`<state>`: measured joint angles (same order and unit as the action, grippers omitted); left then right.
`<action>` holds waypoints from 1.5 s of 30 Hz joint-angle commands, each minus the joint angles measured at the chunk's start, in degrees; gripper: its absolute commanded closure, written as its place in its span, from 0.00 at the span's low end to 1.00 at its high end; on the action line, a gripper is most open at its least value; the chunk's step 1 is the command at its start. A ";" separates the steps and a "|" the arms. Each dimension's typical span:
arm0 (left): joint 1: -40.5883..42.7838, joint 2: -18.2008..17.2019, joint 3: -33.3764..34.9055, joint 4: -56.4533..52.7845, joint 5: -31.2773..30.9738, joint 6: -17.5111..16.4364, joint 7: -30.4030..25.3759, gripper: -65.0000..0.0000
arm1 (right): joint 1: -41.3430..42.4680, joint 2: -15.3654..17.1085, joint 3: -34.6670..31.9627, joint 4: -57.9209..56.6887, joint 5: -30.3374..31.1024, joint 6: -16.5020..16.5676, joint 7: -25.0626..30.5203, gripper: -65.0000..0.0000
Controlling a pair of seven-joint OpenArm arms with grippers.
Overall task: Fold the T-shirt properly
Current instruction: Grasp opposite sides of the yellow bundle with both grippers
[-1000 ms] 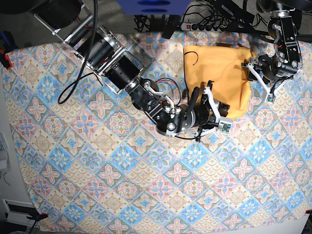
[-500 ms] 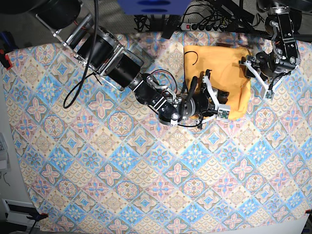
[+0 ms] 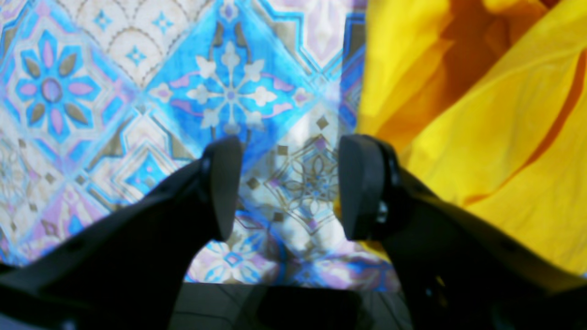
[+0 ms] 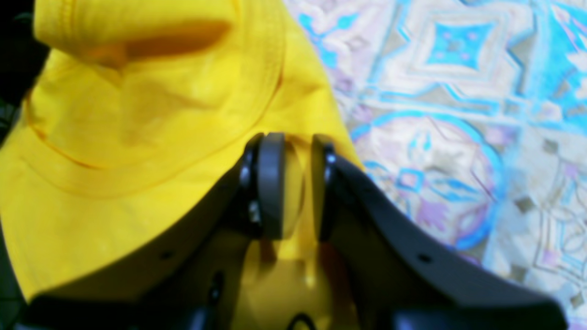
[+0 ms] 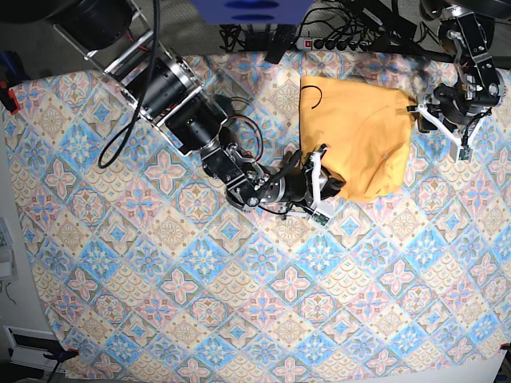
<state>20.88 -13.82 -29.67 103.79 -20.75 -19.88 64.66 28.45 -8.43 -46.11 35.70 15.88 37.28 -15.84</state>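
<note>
The yellow-orange T-shirt (image 5: 355, 128) lies folded into a rough rectangle at the back right of the patterned tablecloth (image 5: 239, 279). My right gripper (image 5: 321, 190) is at the shirt's lower left corner. In the right wrist view its jaws (image 4: 293, 192) stand narrow with yellow T-shirt (image 4: 137, 114) fabric pinched between the pads. My left gripper (image 5: 445, 132) hovers just off the shirt's right edge. In the left wrist view it (image 3: 289, 192) is open over the tablecloth (image 3: 137, 91), with nothing between the fingers and the T-shirt (image 3: 495, 137) beside its right finger.
A power strip (image 5: 335, 41) and cables run behind the table's far edge, next to a blue box (image 5: 251, 9). A red clamp (image 5: 8, 100) holds the cloth at the left edge. The right arm's thick body (image 5: 172, 96) crosses the back left.
My right gripper has travelled left along the shirt's lower edge to its lower left corner. My left gripper has barely moved, still near the shirt's right edge.
</note>
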 commanded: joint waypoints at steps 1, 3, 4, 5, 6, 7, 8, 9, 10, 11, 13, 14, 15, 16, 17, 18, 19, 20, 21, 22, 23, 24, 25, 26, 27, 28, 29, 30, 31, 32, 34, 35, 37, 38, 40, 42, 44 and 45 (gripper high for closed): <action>0.87 -0.64 0.00 3.07 -0.39 -0.38 -0.62 0.49 | 1.84 -0.57 1.14 0.12 -1.07 0.04 1.20 0.84; 1.67 -0.02 0.35 4.83 -0.39 -0.38 -0.44 0.49 | 1.75 -0.57 3.16 -0.41 -4.58 -0.05 1.02 0.84; 1.84 0.07 1.14 5.44 -0.39 -0.38 -0.36 0.49 | 1.40 -0.57 4.39 -0.32 -6.08 -0.05 1.02 0.84; 2.54 0.07 2.02 5.79 -0.39 -0.38 -0.36 0.49 | 1.05 -0.57 6.15 -0.23 -7.31 -0.05 1.02 0.84; 3.16 -0.02 2.90 5.97 -0.39 -0.38 -0.36 0.49 | 0.70 -0.57 7.65 -0.23 -8.19 -0.05 0.93 0.84; 3.51 -0.02 3.34 6.76 -0.39 -0.38 -0.36 0.49 | 0.70 -0.57 8.52 -0.05 -8.63 0.04 0.93 0.84; 4.39 -0.02 3.60 7.73 -0.39 -0.38 -0.36 0.49 | 0.61 -0.57 8.96 0.74 -8.45 0.04 0.93 0.84; 5.45 -0.02 3.69 8.78 -0.39 -0.38 -0.53 0.49 | 0.34 -0.57 9.14 1.62 -8.45 0.04 0.93 0.84; 6.32 -0.02 3.69 9.93 -0.39 -0.38 -0.62 0.49 | -0.27 -0.57 9.14 2.85 -8.45 0.04 0.93 0.84; 7.12 0.07 3.69 10.89 -0.48 -0.38 -0.62 0.49 | -0.62 -0.57 9.05 3.90 -8.54 0.04 0.93 0.84; 8.35 0.07 3.69 11.77 -2.59 -0.47 -0.53 0.49 | -0.62 -0.57 8.88 4.78 -8.63 0.04 0.85 0.84; 8.87 -0.29 3.69 11.77 -4.26 -0.47 -0.44 0.49 | -0.62 -0.57 8.88 4.78 -8.54 0.04 0.85 0.84; 9.31 -1.08 3.78 11.77 -5.49 -0.47 -0.36 0.49 | -0.62 -0.57 8.88 4.96 -8.54 0.04 0.85 0.84; 9.93 -1.78 3.96 11.60 -6.28 -0.47 -0.36 0.49 | -0.53 -0.57 8.88 4.96 -8.54 0.04 0.85 0.84; 10.10 -2.22 4.92 11.33 -6.28 -0.47 -0.36 0.49 | -0.53 -0.57 8.88 4.96 -8.54 0.04 0.85 0.84; 10.10 -2.48 6.42 10.54 -5.75 -0.47 -0.44 0.49 | -0.53 -0.57 8.88 4.96 -8.54 0.04 0.85 0.84; 10.02 -3.19 8.09 9.57 -4.79 -0.30 -0.62 0.49 | -0.53 -0.57 8.88 4.96 -8.54 0.04 0.85 0.84; 9.84 -3.80 9.76 8.43 -3.64 -0.03 -0.62 0.49 | -0.53 -0.57 8.88 4.96 -8.45 0.04 0.85 0.84; 9.67 -3.98 11.25 7.11 -2.50 -0.03 -0.71 0.49 | -0.53 -0.57 8.88 4.96 -8.45 0.04 0.85 0.84; 8.96 -3.98 12.40 6.06 -1.44 -0.03 -0.80 0.49 | -0.53 -0.57 8.88 4.96 -8.45 0.04 0.85 0.84; 7.82 -3.98 13.54 4.92 -0.48 -0.03 -1.06 0.49 | -0.53 -0.57 8.88 4.96 -8.45 0.04 0.67 0.84; 7.03 -3.89 14.51 3.86 0.58 0.05 -1.50 0.49 | -0.62 -0.57 8.88 4.96 -8.54 0.04 0.06 0.84; 6.59 -3.89 15.56 2.54 1.54 0.05 -1.94 0.49 | -0.62 -0.57 8.79 4.96 -8.54 0.04 -0.74 0.84; 6.15 -3.89 16.44 1.14 2.60 0.05 -2.38 0.49 | -0.62 -0.57 8.79 4.96 -8.63 0.04 -1.44 0.84; 5.09 -3.89 17.14 -0.10 3.39 0.05 -3.08 0.49 | -0.62 -0.57 8.79 4.96 -8.63 0.04 -1.97 0.84; 3.86 -3.89 17.93 -1.85 4.27 0.05 -3.78 0.49 | -0.62 -0.57 8.79 4.96 -8.71 0.04 -2.41 0.84; 3.07 -3.89 18.37 -3.70 4.97 0.05 -4.22 0.49 | -0.62 -0.57 8.79 4.96 -8.71 0.04 -2.58 0.84; 2.10 -3.89 18.73 -5.37 5.68 0.05 -4.49 0.49 | -0.62 -0.57 8.79 4.96 -8.71 0.04 -2.58 0.84; 1.31 -3.89 18.99 -7.04 6.47 0.05 -5.02 0.49 | -0.62 -0.57 8.79 4.96 -8.71 0.04 -2.58 0.84; 0.26 -3.89 19.34 -8.71 7.08 0.05 -5.89 0.49 | -0.62 -0.57 9.05 4.96 -8.71 0.04 -2.58 0.84; -1.94 -3.98 20.75 -11.26 7.96 0.05 -7.48 0.49 | -0.71 0.38 9.14 4.96 -8.71 0.04 -2.67 0.84; -2.91 -4.07 21.45 -12.32 8.31 0.05 -7.83 0.49 | -0.71 1.09 9.23 5.04 -8.71 0.04 -3.20 0.84; -5.02 -4.15 22.59 -13.55 9.37 0.05 -8.36 0.49 | -0.71 2.05 9.23 5.04 -8.71 0.04 -4.60 0.84; -6.16 -4.15 23.39 -14.16 10.25 0.05 -8.62 0.49 | -0.71 2.58 9.32 5.13 -8.71 0.04 -5.04 0.84; -9.15 -4.07 25.85 -15.83 12.01 0.05 -9.24 0.49 | -0.71 3.81 9.32 5.84 -8.71 0.04 -5.48 0.84; -12.05 -4.07 27.69 -17.94 13.06 0.05 -9.50 0.49 | -1.41 5.66 9.32 8.56 -8.54 0.04 -5.57 0.84; -14.60 -4.07 29.28 -20.40 13.41 0.05 -9.67 0.49 | -2.73 7.68 9.32 12.69 -8.45 0.04 -5.57 0.84; -16.18 -4.07 30.15 -21.46 13.68 0.05 -10.38 0.49 | -3.44 8.65 9.40 15.33 -8.45 0.04 -5.57 0.84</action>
<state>5.19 -18.13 0.08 82.94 -8.97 -21.63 55.92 23.46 0.62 -36.97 49.87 6.35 37.17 -22.74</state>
